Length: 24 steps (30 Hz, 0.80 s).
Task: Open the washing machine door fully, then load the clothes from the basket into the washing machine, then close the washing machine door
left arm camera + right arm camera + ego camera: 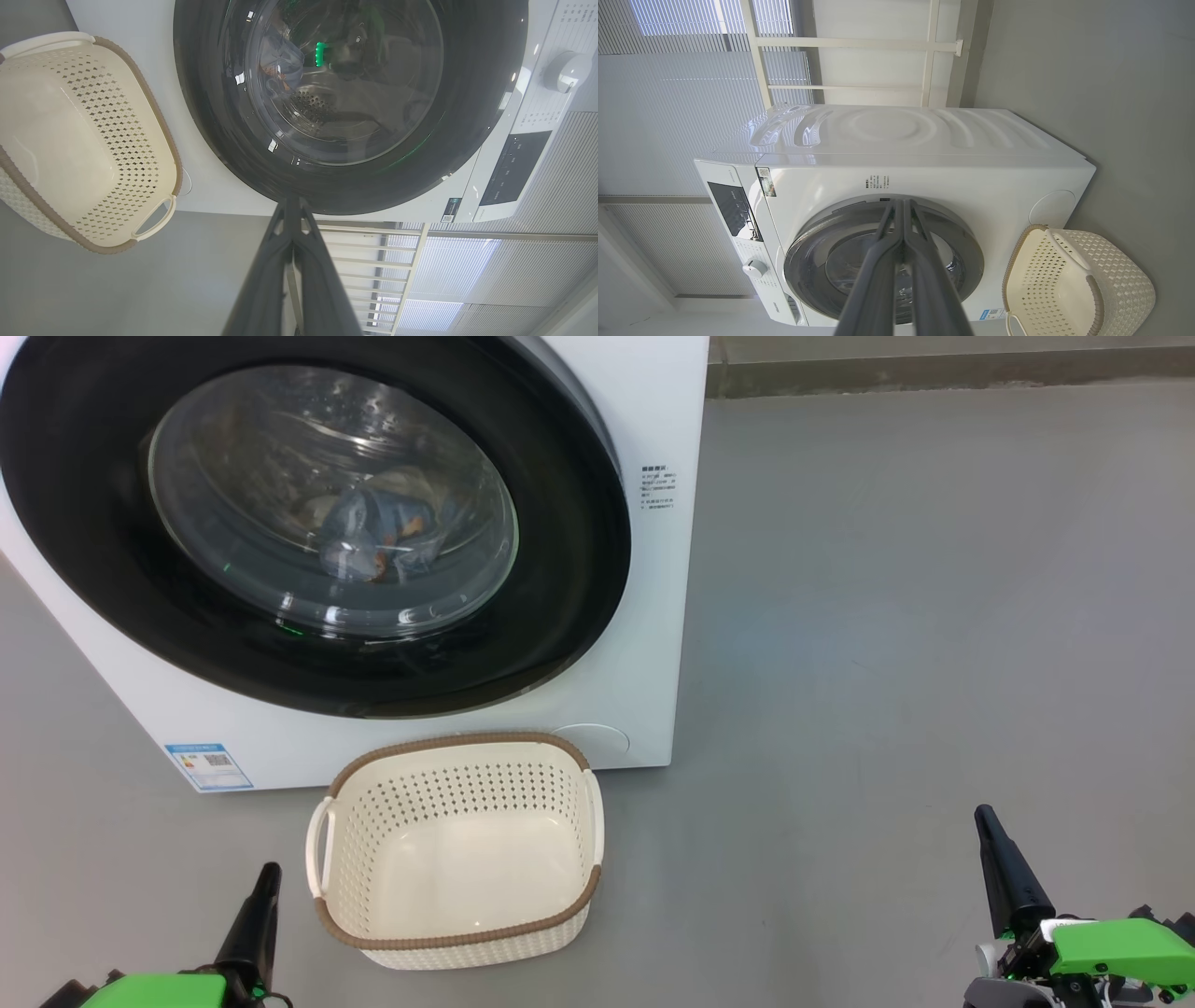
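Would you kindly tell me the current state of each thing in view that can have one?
washing machine door: shut.
clothes: inside, behind the shut door.
basket: empty, upright.
left claw: shut, holding nothing.
right claw: shut, holding nothing.

Bright, even daylight; soft, faint shadows.

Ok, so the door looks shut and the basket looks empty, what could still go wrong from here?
1. The washing machine door looks closed, but its latch isn't visible, so it may not have caught.
2. The clothes seem to lie close behind the glass, so fabric might be pinched at the seal.
3. The basket stands just ahead of the shut left tool; a forward move could knock it.
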### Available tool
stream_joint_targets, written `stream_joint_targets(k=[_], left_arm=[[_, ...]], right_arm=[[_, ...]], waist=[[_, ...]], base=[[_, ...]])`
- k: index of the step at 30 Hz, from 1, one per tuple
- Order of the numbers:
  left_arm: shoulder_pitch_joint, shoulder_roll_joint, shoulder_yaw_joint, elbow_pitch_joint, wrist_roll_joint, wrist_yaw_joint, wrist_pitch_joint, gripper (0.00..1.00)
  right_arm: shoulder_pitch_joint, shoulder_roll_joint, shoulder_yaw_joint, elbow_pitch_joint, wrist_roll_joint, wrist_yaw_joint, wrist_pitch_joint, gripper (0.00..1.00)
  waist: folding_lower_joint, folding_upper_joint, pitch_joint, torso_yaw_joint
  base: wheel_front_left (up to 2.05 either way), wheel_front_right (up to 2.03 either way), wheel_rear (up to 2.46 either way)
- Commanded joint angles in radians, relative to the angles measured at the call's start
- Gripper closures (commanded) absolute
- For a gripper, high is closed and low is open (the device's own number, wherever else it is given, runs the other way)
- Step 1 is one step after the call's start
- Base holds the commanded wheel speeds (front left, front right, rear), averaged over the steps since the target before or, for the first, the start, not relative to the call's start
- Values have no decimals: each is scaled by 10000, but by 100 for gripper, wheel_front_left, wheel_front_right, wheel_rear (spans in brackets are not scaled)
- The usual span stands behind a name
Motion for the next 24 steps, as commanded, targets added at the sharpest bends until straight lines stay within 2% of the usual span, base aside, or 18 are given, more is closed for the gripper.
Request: stream_joint_targets(k=[1, 24], left_arm=[[-408, 131, 342, -281, -86, -19, 61, 100], [-408, 131, 342, -281, -87, -19, 60, 100]], right_arm=[[-264, -35, 225, -303, 42, 16, 78, 100], [-264, -35, 226, -303, 43, 16, 78, 100]], waist=[[0, 0, 0, 0], [0, 0, 0, 0]], base=[[0, 0, 0], [0, 0, 0]])
